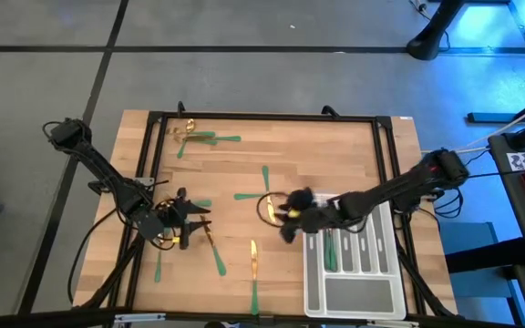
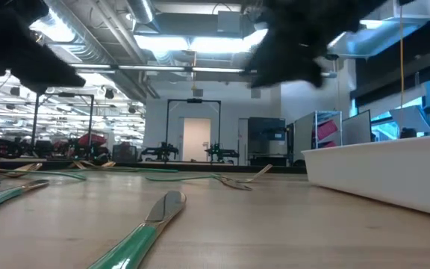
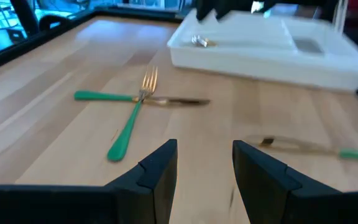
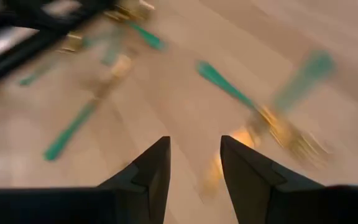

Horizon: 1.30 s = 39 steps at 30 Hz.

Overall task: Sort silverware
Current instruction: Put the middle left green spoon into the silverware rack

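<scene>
Mostly glossy gold-headed, slim green-handled silverware (image 1: 218, 258) on grainy wood, both hands (image 3: 204, 163) (image 4: 194, 155) seemingly parted, empty.

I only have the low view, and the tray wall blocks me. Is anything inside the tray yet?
Observer: Yes. The high view shows green-handled pieces lying in the narrow slots of the tray.
Operator: Where is the right gripper?
Observer: The right gripper is over the table just off the tray's left edge, open and empty.
Operator: And the left one?
Observer: The left gripper is over the table's left part, open, with nothing between its fingers.
</scene>
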Tool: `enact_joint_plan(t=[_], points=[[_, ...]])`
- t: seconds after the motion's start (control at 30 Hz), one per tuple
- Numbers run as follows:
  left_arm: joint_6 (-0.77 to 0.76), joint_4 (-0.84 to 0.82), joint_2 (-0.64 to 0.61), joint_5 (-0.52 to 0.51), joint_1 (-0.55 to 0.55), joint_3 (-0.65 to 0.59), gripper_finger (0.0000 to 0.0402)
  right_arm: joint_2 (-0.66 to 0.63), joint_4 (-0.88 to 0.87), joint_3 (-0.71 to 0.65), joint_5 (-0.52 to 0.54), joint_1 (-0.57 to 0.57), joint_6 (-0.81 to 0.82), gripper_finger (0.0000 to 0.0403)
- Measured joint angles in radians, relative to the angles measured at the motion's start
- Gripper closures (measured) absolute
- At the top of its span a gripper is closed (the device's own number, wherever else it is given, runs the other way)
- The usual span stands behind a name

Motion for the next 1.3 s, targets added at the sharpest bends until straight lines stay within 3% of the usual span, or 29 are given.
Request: enact_joint_plan(t=[0.17, 0.23, 0.33, 0.4, 0.5, 0.67, 0.8, 1.0, 1.17, 1.3], points=[[-0.091, 0.091, -0.001, -0.038, 0.050, 0.000, 0.0256, 0.203, 0.542, 0.002, -0.044, 0.003, -0.286, 0.0260], [-0.035, 0.138, -0.001, -0.088, 0.097, 0.000, 0.0256, 0.288, 0.690, 0.007, -0.043, 0.002, -0.294, 0.0260], [0.052, 0.103, -0.002, -0.070, 0.188, 0.037, 0.0256, 0.396, 0.793, 0.047, -0.028, 0.002, -0.287, 0.0260], [0.076, -0.037, -0.003, -0.036, 0.234, 0.105, 0.0256, 0.453, 0.797, 0.087, -0.010, 0.002, -0.286, 0.0260], [0.006, -0.401, 0.014, 0.046, 0.279, 0.259, 0.0256, 0.493, 0.729, 0.139, -0.067, 0.008, -0.286, 0.0260], [-0.320, -0.978, 0.110, 0.273, 0.280, 0.449, 0.0256, 0.498, 0.608, 0.192, -0.098, 0.019, -0.285, 0.0260], [-0.554, -1.227, 0.193, 0.296, 0.259, 0.443, 0.0256, 0.498, 0.606, 0.212, -0.082, 0.023, -0.287, 0.0260], [-0.673, -1.279, 0.238, 0.309, 0.291, 0.363, 0.0256, 0.498, 0.620, 0.214, -0.088, 0.022, -0.253, 0.0260], [-0.565, -1.194, 0.222, 0.416, 0.369, 0.304, 0.0251, 0.498, 0.617, 0.214, -0.101, 0.023, -0.239, 0.0260], [-0.502, -1.187, 0.221, 0.492, 0.445, 0.284, 0.0215, 0.498, 0.617, 0.214, -0.105, 0.023, -0.239, 0.0260]])
